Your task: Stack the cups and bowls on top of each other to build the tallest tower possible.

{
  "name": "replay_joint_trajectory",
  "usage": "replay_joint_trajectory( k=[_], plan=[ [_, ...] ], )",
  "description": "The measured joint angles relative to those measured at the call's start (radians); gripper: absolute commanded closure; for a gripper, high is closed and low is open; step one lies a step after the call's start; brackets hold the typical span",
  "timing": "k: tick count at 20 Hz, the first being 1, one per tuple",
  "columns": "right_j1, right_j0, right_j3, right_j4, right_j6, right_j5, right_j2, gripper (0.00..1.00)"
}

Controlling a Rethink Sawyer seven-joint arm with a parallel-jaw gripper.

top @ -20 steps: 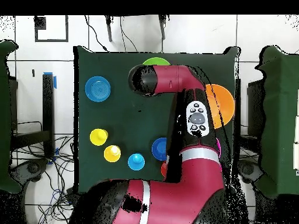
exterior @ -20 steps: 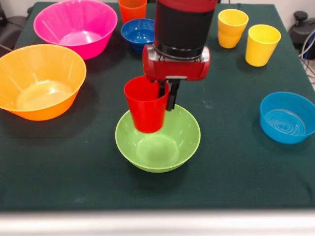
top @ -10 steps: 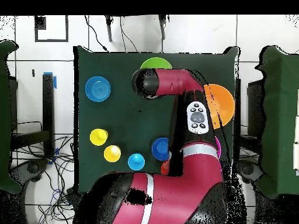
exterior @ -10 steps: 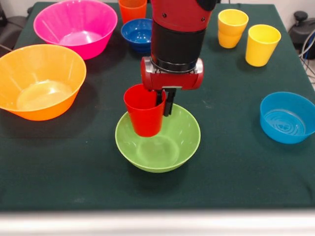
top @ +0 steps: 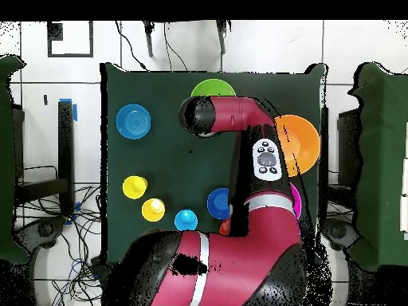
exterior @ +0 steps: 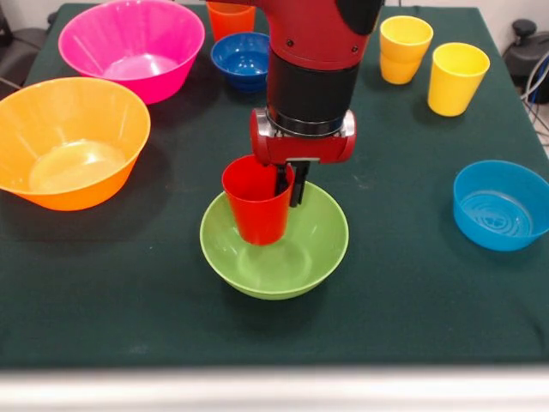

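My gripper point(exterior: 289, 189) is shut on the left rim of the red cup point(exterior: 256, 210), one finger inside and one outside. The cup hangs upright with its base down inside the green bowl point(exterior: 324, 233) at the table's front middle; whether it touches the bowl's floor I cannot tell. In the overhead view the arm covers the cup and gripper, and only the green bowl's point(top: 213, 84) far edge shows. Away from it stand the pink bowl point(exterior: 133, 39), yellow-orange bowl point(exterior: 69, 142), dark blue bowl point(exterior: 240, 56), light blue bowl point(exterior: 500, 204), orange cup point(exterior: 230, 15) and two yellow cups point(exterior: 405, 47) point(exterior: 456, 77).
A light blue cup point(top: 186, 220) stands near the dark blue bowl point(top: 215, 203) in the overhead view; the arm hides it from the front. The big bowls line one side of the green cloth, the yellow cups point(top: 135, 187) point(top: 153, 209) the other.
The gripper has come down and slightly right with the red cup, so the cup now sits deeper in the green bowl. Nothing else moved.
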Motion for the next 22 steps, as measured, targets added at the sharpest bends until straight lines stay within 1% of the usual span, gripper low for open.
replay_joint_trajectory(
  k=[12, 22],
  plan=[
    [0.010, 0.002, -0.049, 0.002, 0.000, 0.000, 0.000, 1.00],
    [0.005, 0.003, -0.051, 0.022, 0.000, 0.000, 0.000, 1.00]
  ],
)
